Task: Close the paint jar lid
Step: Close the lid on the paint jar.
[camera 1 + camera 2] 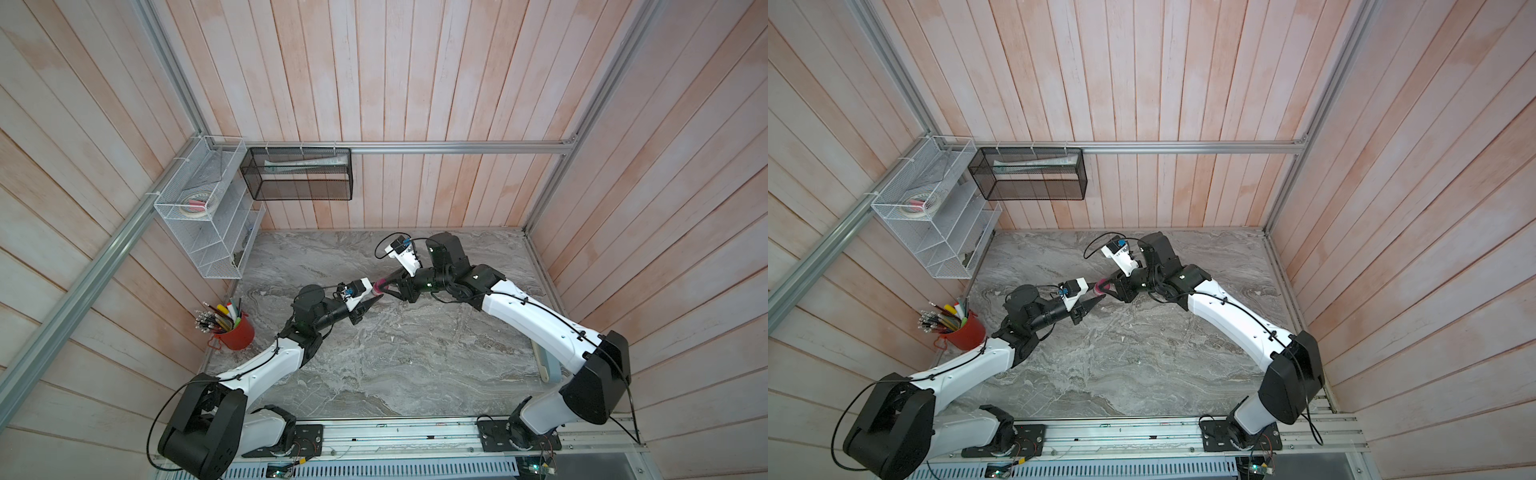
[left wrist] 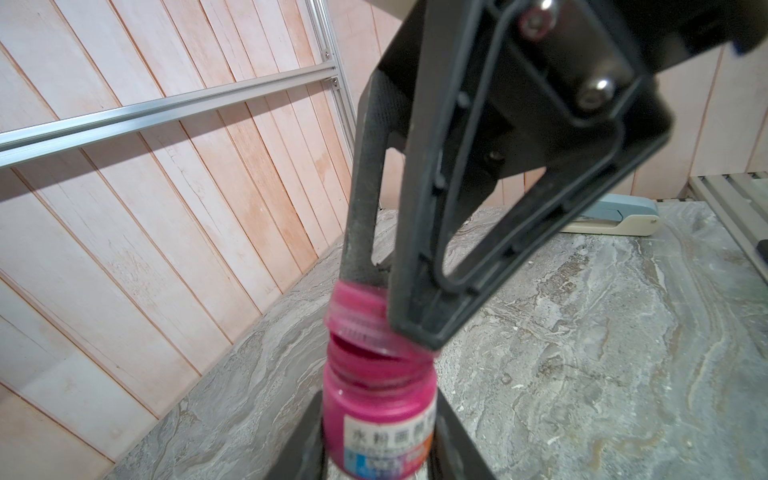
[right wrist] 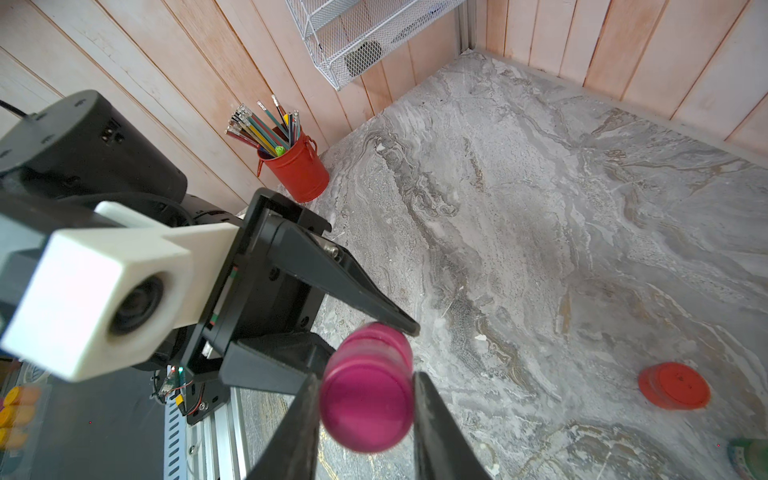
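One small round jar (image 2: 378, 415) of glossy magenta paint, paper-labelled, hangs above the grey marble-veined surface (image 1: 395, 353), clamped in the left jaws. The right jaws pinch its one ribbed, translucent pink lid (image 2: 357, 316), which seems to sit askew on the threaded neck. One red metal pail (image 1: 240, 336) of pencils (image 1: 214, 318) stands at the surface's edge; one flat red disc (image 3: 674, 391) lies well apart.

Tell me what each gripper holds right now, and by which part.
The left gripper grips the pink paint jar by its body; the right gripper grips the lid by its sides.
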Robot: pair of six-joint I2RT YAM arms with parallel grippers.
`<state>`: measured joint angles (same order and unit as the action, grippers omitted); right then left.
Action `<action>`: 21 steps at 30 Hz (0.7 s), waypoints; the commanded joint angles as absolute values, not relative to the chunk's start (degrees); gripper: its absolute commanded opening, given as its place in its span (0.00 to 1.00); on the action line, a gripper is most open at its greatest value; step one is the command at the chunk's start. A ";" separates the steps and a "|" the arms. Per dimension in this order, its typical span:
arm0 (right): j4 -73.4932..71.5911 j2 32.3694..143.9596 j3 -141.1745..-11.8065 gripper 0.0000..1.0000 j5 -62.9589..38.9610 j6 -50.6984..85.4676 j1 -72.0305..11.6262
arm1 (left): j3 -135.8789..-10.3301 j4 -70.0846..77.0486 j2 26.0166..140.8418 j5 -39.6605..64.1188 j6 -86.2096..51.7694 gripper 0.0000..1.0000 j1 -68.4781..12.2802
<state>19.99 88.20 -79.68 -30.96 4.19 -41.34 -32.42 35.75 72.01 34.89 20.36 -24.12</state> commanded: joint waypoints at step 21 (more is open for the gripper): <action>33.40 95.34 -85.91 0.32 -32.97 -4.71 -44.55 | -36.55 26.06 70.81 37.68 30.45 0.37 -25.06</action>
<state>30.22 93.69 -84.82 -30.35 -2.90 -42.28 -33.65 24.58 71.99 35.22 28.82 -24.18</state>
